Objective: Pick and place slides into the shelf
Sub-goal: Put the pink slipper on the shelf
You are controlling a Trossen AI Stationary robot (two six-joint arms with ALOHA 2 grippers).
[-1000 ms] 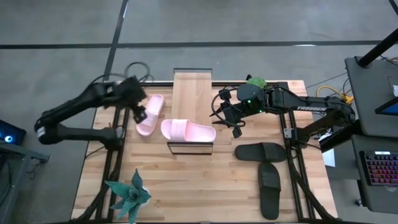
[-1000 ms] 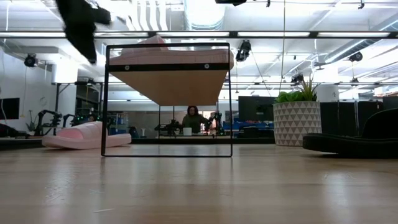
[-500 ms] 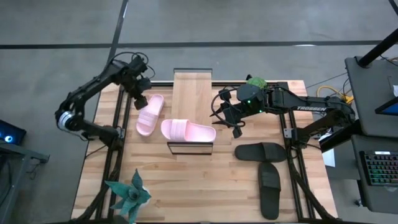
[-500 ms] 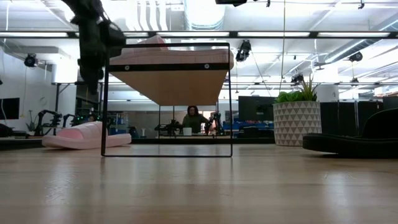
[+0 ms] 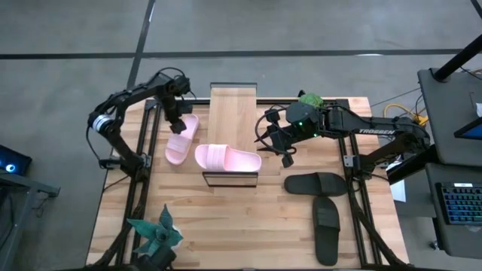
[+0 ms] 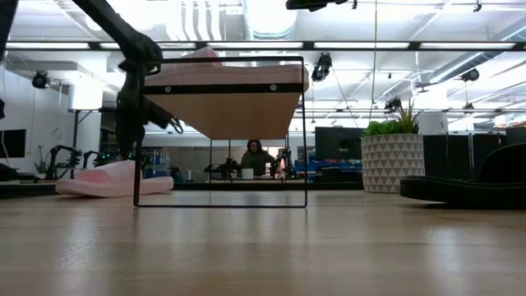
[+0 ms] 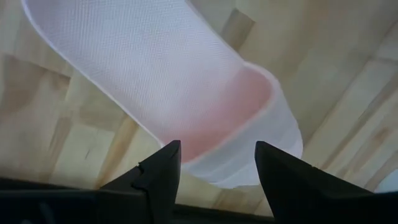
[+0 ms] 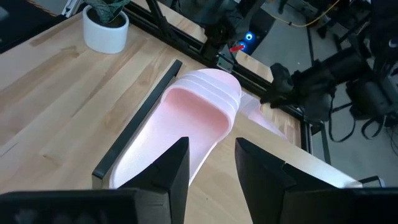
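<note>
Near the counter's (image 5: 248, 226) far left corner, the left pincer (image 5: 178, 124) is hanging just above a pink slide (image 5: 181, 138) lying on the counter beside the shelf (image 5: 232, 113), its fingers (image 7: 160, 171) spread apart. On the shelf's near end, the second pink slide (image 5: 228, 158) is lying crosswise. Beside the shelf's right side, the right pincer (image 5: 280, 147) is hovering with its fingers parted. Toward the counter's right edge, two black slides (image 5: 321, 202) are lying together.

A grey concrete floor (image 5: 301, 26) surrounds the wooden table (image 5: 248, 218). Beyond it, strip lights (image 6: 427, 45) line the ceiling (a seated person (image 6: 254, 159) shows far back), near a potted plant (image 6: 393, 156).
</note>
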